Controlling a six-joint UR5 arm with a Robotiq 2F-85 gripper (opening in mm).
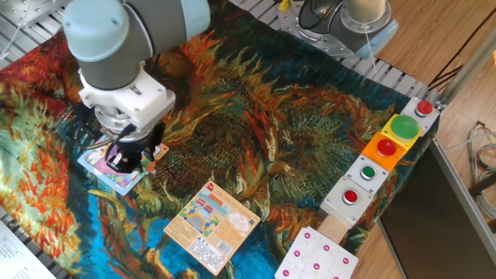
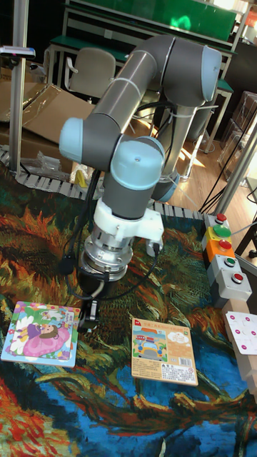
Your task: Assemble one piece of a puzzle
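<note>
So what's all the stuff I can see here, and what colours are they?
Puzzle: one, pastel with a pink-purple figure, near left on the cloth.
Orange card: one, orange with a cartoon vehicle picture, near middle.
White board: one, white with pink dots, near right edge.
Button boxes: a row of them, red and green buttons, right edge.
Cloth: one, orange, green and blue, covering the table.
Chair: one, grey, behind.
Arm: one, grey and light blue.
End effector: one, black, low beside the puzzle's right edge.

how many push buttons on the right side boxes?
5, in a row along the table's right edge: red, big green, red, small green, red. None seem hidden.
</note>
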